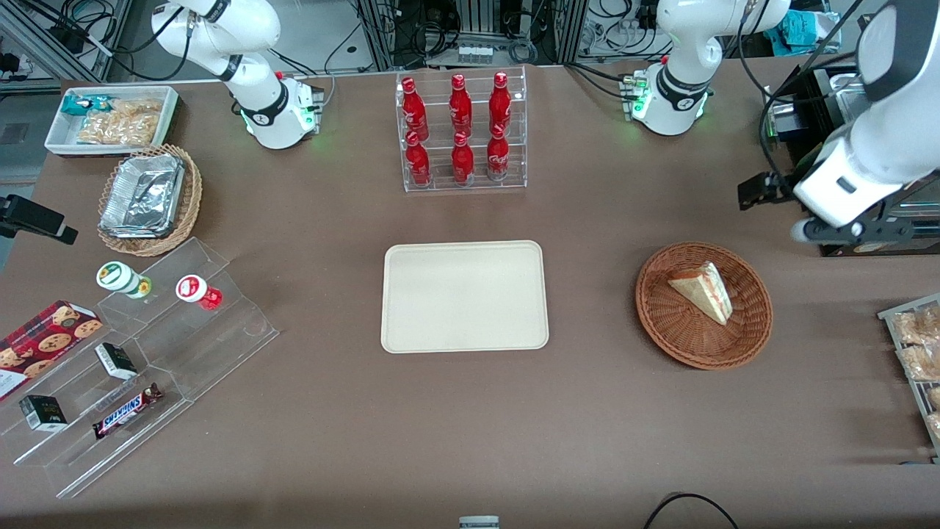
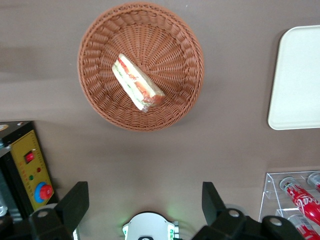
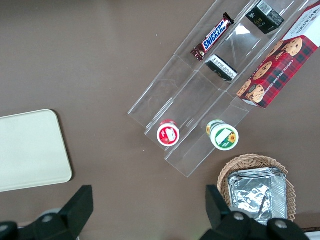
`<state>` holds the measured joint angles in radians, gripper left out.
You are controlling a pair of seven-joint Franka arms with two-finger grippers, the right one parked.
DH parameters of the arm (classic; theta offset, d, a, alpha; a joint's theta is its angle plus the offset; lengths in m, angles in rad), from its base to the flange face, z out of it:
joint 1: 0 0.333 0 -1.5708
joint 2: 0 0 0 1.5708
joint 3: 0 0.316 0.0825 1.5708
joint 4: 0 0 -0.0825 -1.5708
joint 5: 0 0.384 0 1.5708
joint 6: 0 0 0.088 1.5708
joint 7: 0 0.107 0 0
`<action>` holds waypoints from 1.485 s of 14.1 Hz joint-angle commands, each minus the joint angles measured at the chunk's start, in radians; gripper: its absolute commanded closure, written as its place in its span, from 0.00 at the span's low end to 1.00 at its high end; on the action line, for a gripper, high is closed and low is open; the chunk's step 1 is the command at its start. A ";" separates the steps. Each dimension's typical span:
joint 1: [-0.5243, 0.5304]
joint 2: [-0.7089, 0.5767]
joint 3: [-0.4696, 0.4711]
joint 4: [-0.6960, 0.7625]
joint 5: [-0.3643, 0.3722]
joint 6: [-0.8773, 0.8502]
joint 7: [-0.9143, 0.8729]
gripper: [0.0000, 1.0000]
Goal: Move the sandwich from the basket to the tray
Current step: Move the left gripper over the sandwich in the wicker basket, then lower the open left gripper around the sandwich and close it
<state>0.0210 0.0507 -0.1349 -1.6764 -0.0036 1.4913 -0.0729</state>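
Hand (image 2: 142,205) open, fingers (image 2: 75,202) spread wide, holding nothing; it hangs high above the surface (image 1: 587,411) toward the working arm's end, farther from the front camera than the basket (image 1: 749,334). Sandwich (image 1: 703,291) lies in the basket. Tray (image 1: 464,297) bare, well apart from the basket, nearer the front camera than the bottle rack (image 1: 461,132)

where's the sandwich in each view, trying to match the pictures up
Front view: the sandwich lies in the basket, toward the working arm's end of the table, beside the tray.
Left wrist view: the sandwich lies in the basket; the gripper is open, raised well above the table.
Right wrist view: not in it.
Shared landmark: the tray.
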 commanded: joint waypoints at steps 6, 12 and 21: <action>0.010 0.080 0.004 -0.230 0.008 0.331 -0.004 0.00; 0.011 0.095 0.032 -0.235 0.005 0.343 -0.219 0.00; 0.005 0.113 0.034 -0.348 0.002 0.517 -0.820 0.00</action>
<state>0.0303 0.1787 -0.1034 -1.9782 -0.0023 1.9728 -0.8334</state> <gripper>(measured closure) 0.000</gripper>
